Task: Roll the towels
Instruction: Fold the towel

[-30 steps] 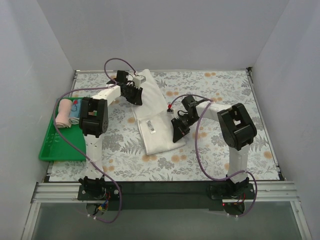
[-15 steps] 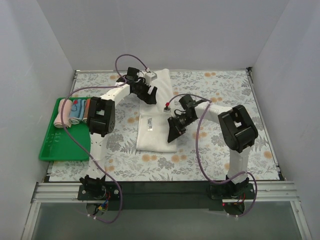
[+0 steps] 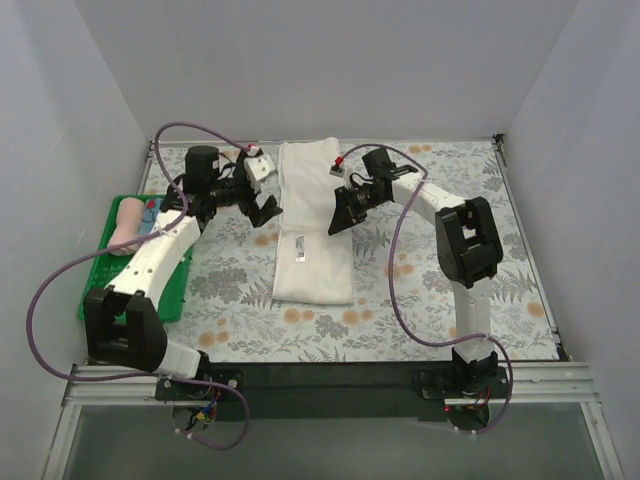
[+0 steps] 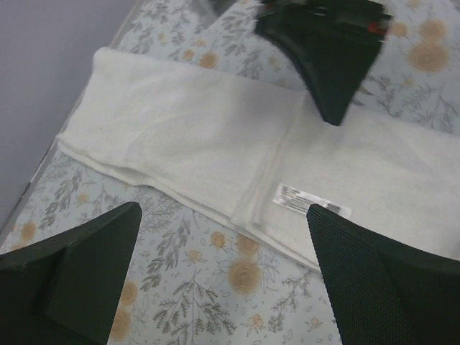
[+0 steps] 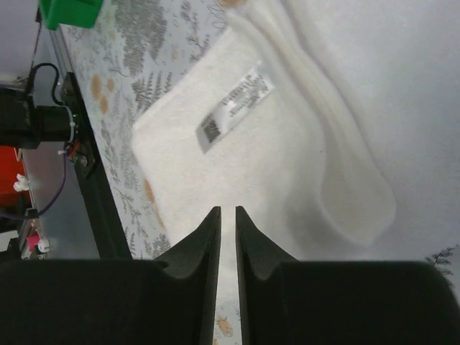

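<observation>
Long towel [image 3: 312,225] lies flat mid-tabletop [image 3: 530,270], running from the far edge toward the near edge. Its label [image 3: 298,250] sits on the near half, left of centre. Left claw [image 3: 265,211] is just left of the towel's far half, over bare tabletop. Right claw [image 3: 338,216] is opposite, over the towel's right edge; I can't tell if it touches. Tray [image 3: 100,300] is at the left edge, well apart. Rolled towels lie in the tray's far end.
</observation>
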`<state>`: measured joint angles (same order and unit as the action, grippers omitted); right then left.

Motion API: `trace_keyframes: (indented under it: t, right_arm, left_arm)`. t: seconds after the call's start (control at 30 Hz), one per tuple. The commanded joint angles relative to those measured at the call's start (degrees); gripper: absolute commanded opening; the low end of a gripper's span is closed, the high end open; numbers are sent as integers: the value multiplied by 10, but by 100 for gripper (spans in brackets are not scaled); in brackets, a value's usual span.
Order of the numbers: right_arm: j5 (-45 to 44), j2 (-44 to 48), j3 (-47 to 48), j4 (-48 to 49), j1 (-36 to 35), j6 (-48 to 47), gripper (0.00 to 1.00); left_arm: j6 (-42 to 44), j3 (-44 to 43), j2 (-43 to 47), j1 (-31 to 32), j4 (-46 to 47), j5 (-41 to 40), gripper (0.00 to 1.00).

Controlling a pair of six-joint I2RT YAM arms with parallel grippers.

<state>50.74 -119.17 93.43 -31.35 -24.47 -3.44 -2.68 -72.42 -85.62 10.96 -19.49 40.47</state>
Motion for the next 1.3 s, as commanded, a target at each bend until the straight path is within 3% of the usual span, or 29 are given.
trace_keyframes:
  t: [0.0,0.1,0.2,0.4,0.53,0.57,0.63,0.83,1.0,1.23,1.27]
  right_arm:
    - [-33,-64,16,-3,-1,20,17]
    - [-54,-103,11,3,-1,18,15]
    - [-65,-123,4,11,-4,17,15]
    - [-66,-105,-7,13,-5,14,14]
    - [-42,-59,-10,7,-6,12,15]
    - [-33,-50,-16,7,-8,13,16]
    - [-6,-22,-23,6,-15,12,16]
    - [-8,25,-57,4,-62,-12,16]
    - [-33,-11,-73,3,-92,-29,15]
    - [-55,-69,-79,6,-100,-39,12]
    - [-56,-69,-87,8,-101,-39,12]
  left_arm:
    - [159,104,50,24,-67,30,97]
    - [260,210,127,87,-77,-9,79]
    - [348,300,191,149,-79,-55,70]
    - [424,435,247,255,6,-153,66]
    - [447,476,243,278,71,-181,62]
    - [450,483,240,282,90,-184,56]
    - [461,507,237,292,109,-191,53]
    - [464,531,180,309,180,-222,50]
    - [446,521,141,316,191,-241,40]
    - [435,501,133,328,149,-237,0]
    - [438,492,136,329,106,-228,0]
